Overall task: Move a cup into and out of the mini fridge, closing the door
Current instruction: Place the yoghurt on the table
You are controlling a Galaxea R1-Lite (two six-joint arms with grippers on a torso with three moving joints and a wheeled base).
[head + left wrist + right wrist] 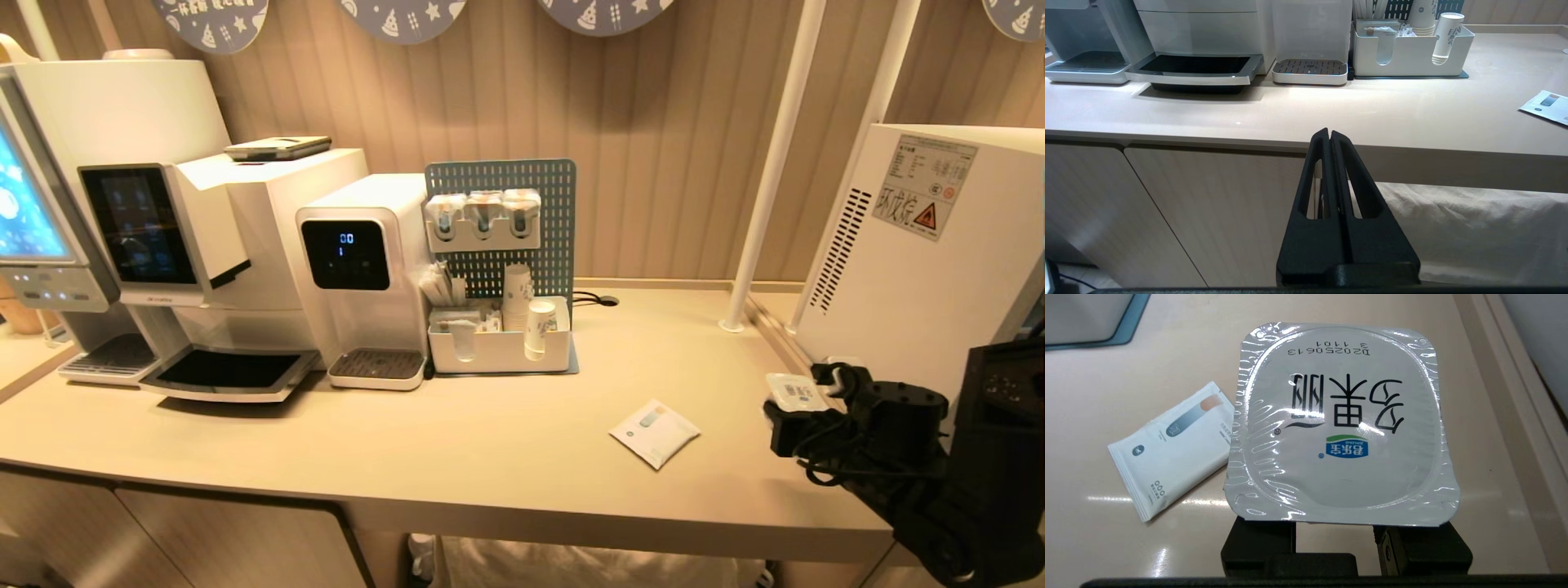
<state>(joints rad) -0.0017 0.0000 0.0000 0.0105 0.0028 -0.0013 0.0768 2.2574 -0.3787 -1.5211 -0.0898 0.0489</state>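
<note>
While the left gripper [1331, 136] was held about level with fingers pressed together in front of the bench's edge, the right gripper [804, 408] pinched the small white foil-lidded yogurt cup [1339, 424], beside the boxy white mini fridge [922, 261] on its right.

The cup [1339, 424] wears a glossy foil-like lid, crinkled along its sealed edge and throwing bright glints. Beside it the sachet [1175, 469] looks like smooth matt paper or film. The counter [457, 457] has a pale, smooth, faintly shiny top, with matt wood-grain panels on the cabinet doors [1216, 212] below. The left gripper [1331, 139] is matt black plastic. The mini fridge [914, 269] shows a smooth white casing, and the organiser tray [498, 351] is glossy white plastic.
</note>
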